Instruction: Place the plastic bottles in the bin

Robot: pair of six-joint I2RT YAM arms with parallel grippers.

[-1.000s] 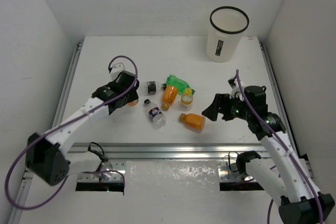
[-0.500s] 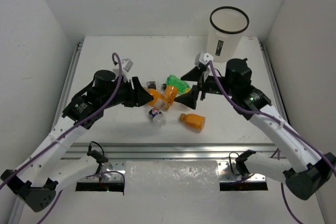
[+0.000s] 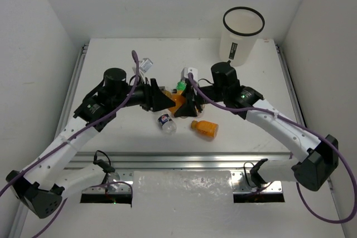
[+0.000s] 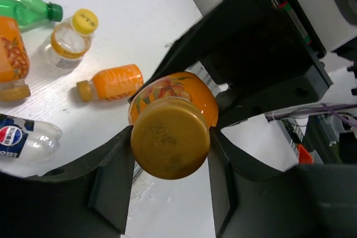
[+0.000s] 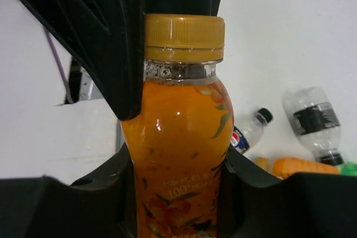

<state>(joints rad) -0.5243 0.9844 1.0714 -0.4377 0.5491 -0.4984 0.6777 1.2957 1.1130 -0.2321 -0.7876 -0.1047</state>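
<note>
An orange bottle (image 3: 177, 100) hangs in the air over the table's middle, gripped from both ends. My left gripper (image 4: 170, 157) is shut on its yellow-orange cap (image 4: 170, 137). My right gripper (image 5: 178, 193) is shut round its body (image 5: 178, 154), with a finger pressed on each side. On the table below lie another orange bottle (image 3: 205, 129), a clear bottle with a dark label (image 3: 166, 124), a green bottle (image 4: 25, 5) and a clear bottle with a yellow cap (image 4: 70, 40). The bin (image 3: 241, 36) stands at the back right, away from both grippers.
Another clear bottle with a dark label (image 5: 315, 121) and one more orange bottle (image 4: 11, 54) lie in the same cluster. White walls close the table on three sides. A metal rail (image 3: 184, 159) runs along the near edge.
My right gripper swung left from the right side to meet the left gripper and shut on the orange bottle's body. The left gripper carried the bottle a little to the right.
</note>
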